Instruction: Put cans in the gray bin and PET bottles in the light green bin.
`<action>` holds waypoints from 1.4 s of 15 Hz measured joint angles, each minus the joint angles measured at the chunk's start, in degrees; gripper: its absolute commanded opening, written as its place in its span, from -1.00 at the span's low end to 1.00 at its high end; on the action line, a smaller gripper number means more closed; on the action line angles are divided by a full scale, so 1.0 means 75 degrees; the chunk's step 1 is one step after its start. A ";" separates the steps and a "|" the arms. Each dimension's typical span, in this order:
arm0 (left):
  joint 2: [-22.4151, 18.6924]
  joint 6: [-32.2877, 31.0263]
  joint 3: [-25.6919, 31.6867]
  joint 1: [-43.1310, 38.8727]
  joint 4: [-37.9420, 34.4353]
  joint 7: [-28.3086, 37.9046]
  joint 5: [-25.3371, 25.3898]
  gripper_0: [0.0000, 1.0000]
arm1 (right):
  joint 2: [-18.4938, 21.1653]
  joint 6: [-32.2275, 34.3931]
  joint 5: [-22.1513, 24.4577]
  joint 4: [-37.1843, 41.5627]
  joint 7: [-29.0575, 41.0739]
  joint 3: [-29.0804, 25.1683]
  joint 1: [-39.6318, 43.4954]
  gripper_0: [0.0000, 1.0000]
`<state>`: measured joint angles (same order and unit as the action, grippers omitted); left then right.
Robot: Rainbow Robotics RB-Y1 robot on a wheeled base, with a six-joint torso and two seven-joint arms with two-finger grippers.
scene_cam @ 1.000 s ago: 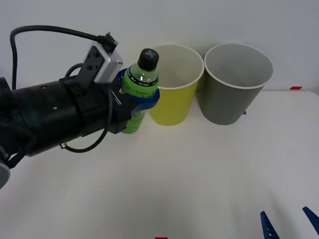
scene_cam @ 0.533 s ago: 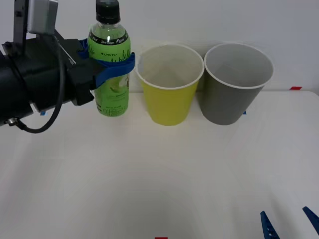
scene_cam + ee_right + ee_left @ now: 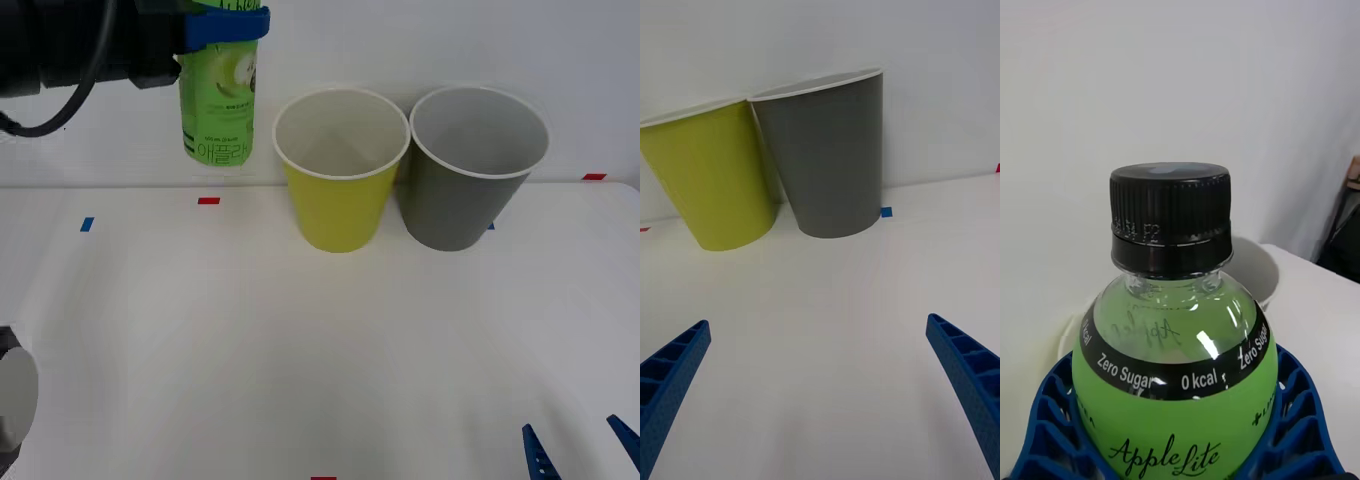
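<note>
My left gripper (image 3: 225, 25) is shut on the green PET bottle (image 3: 217, 100), holding it upright high above the table, to the left of the light green bin (image 3: 341, 170). The bottle's base hangs level with the bin rims. In the left wrist view, the bottle (image 3: 1174, 375) with its black cap sits between the blue fingers (image 3: 1045, 427). The gray bin (image 3: 476, 168) stands beside the light green bin on its right, touching it. My right gripper (image 3: 580, 450) rests open low at the front right; its wrist view faces the light green bin (image 3: 711, 176) and the gray bin (image 3: 827, 150).
Both bins look empty inside. Small red tape marks (image 3: 208, 201) and a blue one (image 3: 87, 224) lie on the white table (image 3: 320, 340). A white wall rises right behind the bins.
My left gripper has lifted the bottle straight up from lower in the air to above the height of the bin rims, shifting slightly left. The right arm and both bins have stayed put.
</note>
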<state>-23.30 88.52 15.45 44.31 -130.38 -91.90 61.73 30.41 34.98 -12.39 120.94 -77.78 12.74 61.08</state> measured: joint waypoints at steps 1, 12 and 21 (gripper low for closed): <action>0.0123 0.0000 -0.0174 0.0226 0.0236 -0.0011 -0.0332 -1.00 | 0.0000 0.0000 0.0000 0.0000 0.0000 0.0000 0.0000 0.99; 0.0553 -0.3714 -0.2412 0.0775 0.2926 -0.0230 -0.1731 -1.00 | 0.0000 0.0000 0.0000 0.0000 0.0000 0.0000 0.0000 0.99; 0.0522 -0.6334 -0.3593 0.0761 0.4466 -0.1196 -0.1896 -1.00 | 0.0000 0.0000 0.0000 0.0000 0.0000 0.0000 0.0000 1.00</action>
<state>-19.39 41.01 -11.50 50.02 -96.89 -100.87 47.51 30.41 34.98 -12.39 120.94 -77.78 12.74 61.08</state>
